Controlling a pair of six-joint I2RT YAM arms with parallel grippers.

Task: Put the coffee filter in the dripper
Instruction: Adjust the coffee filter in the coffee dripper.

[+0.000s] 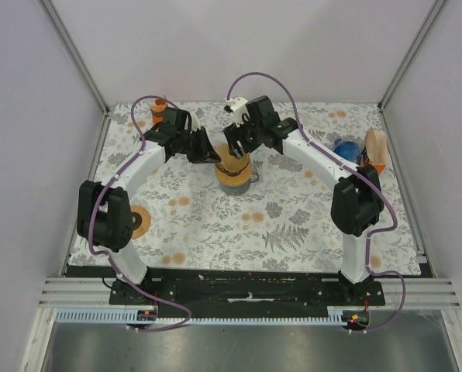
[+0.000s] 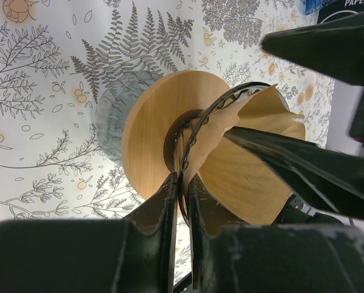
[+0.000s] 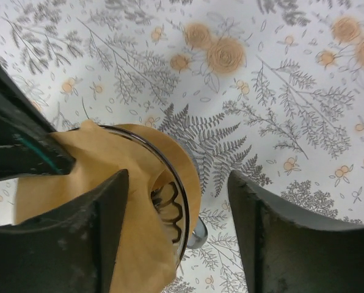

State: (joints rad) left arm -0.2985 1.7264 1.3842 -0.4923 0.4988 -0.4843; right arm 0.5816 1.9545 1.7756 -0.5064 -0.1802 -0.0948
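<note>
The dripper [image 1: 235,172], a black wire cone in a round wooden collar [image 2: 148,128] over a grey base, stands at mid-table. The brown paper coffee filter [image 2: 255,155] sits crumpled inside the wire cone, its edge sticking up past the rim [image 3: 102,177]. My left gripper [image 2: 183,183] is shut on the dripper's wire rim from the left side. My right gripper [image 3: 179,177] hangs open just over the dripper. One of its fingers [image 3: 102,226] lies over the filter and the other stands clear over the cloth. It holds nothing.
A flower-print cloth [image 1: 293,225] covers the table. An orange cup [image 1: 160,108] stands at the back left. A blue packet [image 1: 346,147] and a stack of brown filters [image 1: 376,146] sit at the right edge, close to the right arm's elbow.
</note>
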